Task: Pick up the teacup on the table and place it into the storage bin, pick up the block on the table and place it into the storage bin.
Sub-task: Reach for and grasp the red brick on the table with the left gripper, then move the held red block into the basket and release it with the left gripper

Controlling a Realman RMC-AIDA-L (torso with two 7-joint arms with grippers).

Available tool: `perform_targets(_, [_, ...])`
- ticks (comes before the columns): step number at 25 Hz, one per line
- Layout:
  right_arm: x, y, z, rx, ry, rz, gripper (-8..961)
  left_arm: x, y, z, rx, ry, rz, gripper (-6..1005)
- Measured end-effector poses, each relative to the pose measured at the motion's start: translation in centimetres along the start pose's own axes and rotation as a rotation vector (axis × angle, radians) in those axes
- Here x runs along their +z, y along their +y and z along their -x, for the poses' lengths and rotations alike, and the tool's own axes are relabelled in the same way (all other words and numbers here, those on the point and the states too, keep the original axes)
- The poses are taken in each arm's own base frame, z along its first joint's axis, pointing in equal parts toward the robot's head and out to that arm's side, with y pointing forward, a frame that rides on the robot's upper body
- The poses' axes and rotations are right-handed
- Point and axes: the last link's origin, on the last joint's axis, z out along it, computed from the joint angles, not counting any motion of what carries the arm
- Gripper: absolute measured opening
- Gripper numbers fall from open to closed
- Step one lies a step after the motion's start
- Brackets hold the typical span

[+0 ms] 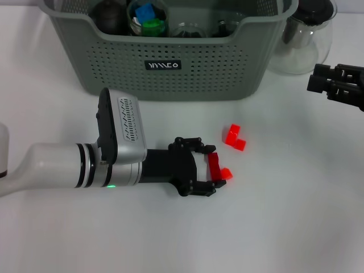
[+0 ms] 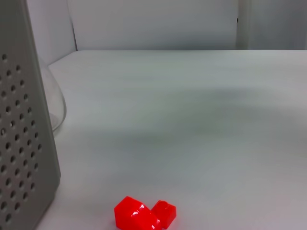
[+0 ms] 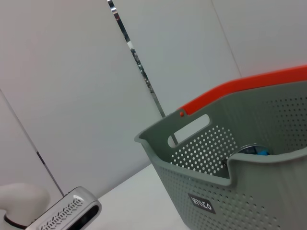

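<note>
My left gripper [image 1: 213, 167] lies low over the table in front of the storage bin [image 1: 165, 62]. It is open, with its fingers on either side of a red block [image 1: 218, 168]. A second red block [image 1: 234, 137] lies free a little closer to the bin and shows in the left wrist view [image 2: 144, 215]. The bin is grey-green and perforated [image 3: 225, 182], and holds several items, among them a blue and green piece [image 1: 148, 20]. I see no teacup on the table; it is out of view. My right gripper [image 1: 316, 79] hangs part open at the far right.
A clear glass pitcher [image 1: 304, 37] stands right of the bin, close to the right gripper. The bin's corner wall [image 2: 24, 143] rises close beside the left gripper's path. White tabletop stretches in front of and right of the blocks.
</note>
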Motion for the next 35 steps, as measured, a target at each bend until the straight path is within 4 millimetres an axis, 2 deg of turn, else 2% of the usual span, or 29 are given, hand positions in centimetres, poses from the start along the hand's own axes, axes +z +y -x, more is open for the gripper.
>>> perform_targets(7, [-0.1, -0.2, 0.1, -0.002, 0.001, -0.010, 489, 0.0, -0.1, 0.0, 0.005, -0.001, 0.001, 753])
perform_targets(13, [-0.1, -0.3, 0.1, -0.002, 0.002, -0.015, 489, -1.1, -0.3, -0.3, -0.016, 0.032, 0.010, 675])
perform_targets(16, [-0.2, -0.2, 0.1, -0.001, 0.002, -0.012, 489, -3.6, -0.7, -0.5, -0.061, 0.091, 0.021, 675])
perform_targets(21, [-0.4, -0.2, 0.1, 0.001, 0.004, -0.015, 489, -10.7, -1.1, -1.5, -0.110, 0.191, 0.014, 676])
perform_targets(23, [-0.4, -0.2, 0.1, 0.001, 0.004, -0.016, 489, -14.1, -1.4, -3.0, -0.091, 0.275, -0.001, 676])
perform_targets(25, [-0.3, -0.2, 0.1, 0.000, 0.003, -0.013, 489, -16.5, -1.9, -4.7, -0.068, 0.359, -0.016, 676])
perform_targets(27, [-0.1, -0.2, 0.2, -0.001, 0.003, -0.010, 489, -18.6, -3.4, -7.4, -0.043, 0.436, -0.042, 676])
perform_targets(29, [0.0, -0.2, 0.3, -0.005, 0.005, -0.007, 489, -19.7, -5.2, -10.0, -0.052, 0.463, -0.059, 676])
perform_targets(32, [0.2, -0.2, 0.4, -0.010, 0.009, 0.000, 490, -20.0, -9.2, -14.1, -0.136, 0.442, -0.138, 676])
perform_targets(35, [0.3, -0.1, 0.4, -0.009, 0.010, 0.003, 490, -18.8, -13.8, -17.6, -0.268, 0.321, -0.246, 675])
